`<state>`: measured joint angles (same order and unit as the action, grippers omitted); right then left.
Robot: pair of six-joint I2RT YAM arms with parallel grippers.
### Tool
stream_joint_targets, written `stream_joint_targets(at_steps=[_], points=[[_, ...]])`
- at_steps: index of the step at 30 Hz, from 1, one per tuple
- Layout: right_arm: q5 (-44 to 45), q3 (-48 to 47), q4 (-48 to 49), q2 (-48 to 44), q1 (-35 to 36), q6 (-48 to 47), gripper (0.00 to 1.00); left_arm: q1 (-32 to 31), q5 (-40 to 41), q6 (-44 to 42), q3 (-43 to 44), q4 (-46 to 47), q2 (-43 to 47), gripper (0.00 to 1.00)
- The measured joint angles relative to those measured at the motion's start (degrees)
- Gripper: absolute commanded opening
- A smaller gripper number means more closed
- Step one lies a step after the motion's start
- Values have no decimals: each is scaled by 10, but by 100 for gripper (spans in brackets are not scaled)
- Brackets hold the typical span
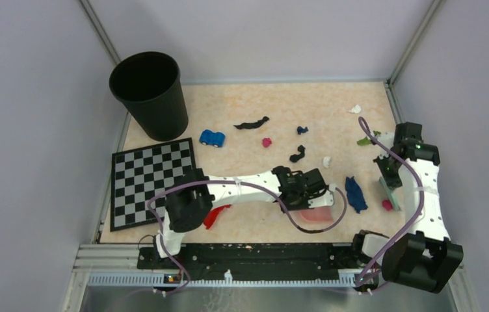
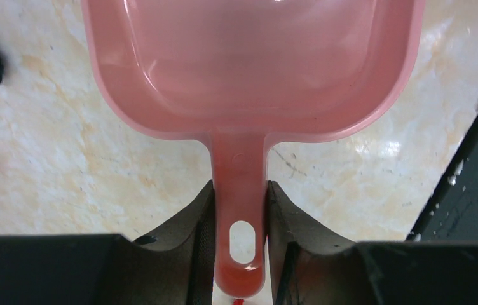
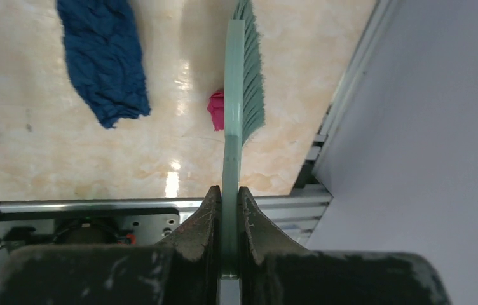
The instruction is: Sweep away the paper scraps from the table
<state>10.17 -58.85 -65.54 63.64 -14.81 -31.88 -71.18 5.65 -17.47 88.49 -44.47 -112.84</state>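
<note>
Left pincer (image 2: 239, 194) clamped on the handle of the pink dustpan (image 2: 249, 70), one finger each side, pan mouth pointing away from the arm and low over the worktop (image 1: 323, 97). Right pincer (image 3: 229, 194) closed on the thin handle of a green brush (image 3: 244, 82), bristles down near the right edge. Scraps (image 1: 356, 194) scattered. The big dark blue one lies between the two pincers, just right of the dustpan and left of the brush. A magenta bit (image 3: 215, 109) sits against the brush on its left side, partly hidden by the blade; whether the bristles touch it is hard to tell. A red scrap (image 1: 216, 214) lies under the left arm near the front edge. Farther out, beyond both pincers: two black strips, a small blue bit, another magenta bit, two white bits, and a greenish one by the right arm. Blue car (image 1: 212, 138) sits mid-left, near the black bin (image 1: 149, 94) and the chequered board (image 1: 154, 182).
</note>
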Motion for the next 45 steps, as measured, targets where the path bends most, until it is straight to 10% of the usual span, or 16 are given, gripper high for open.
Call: stream_joint_targets(at_steps=[18,27,45], points=[[-339,-93,-118,33,36,30,0,0,-2,-20,107,-3,-96,3],[-313,-145,-147,52,36,45,0,0,4,14,-18,91,-38,52],[-304,-217,-148,86,36,46,0,0,-22,28,-265,325,128,51]])
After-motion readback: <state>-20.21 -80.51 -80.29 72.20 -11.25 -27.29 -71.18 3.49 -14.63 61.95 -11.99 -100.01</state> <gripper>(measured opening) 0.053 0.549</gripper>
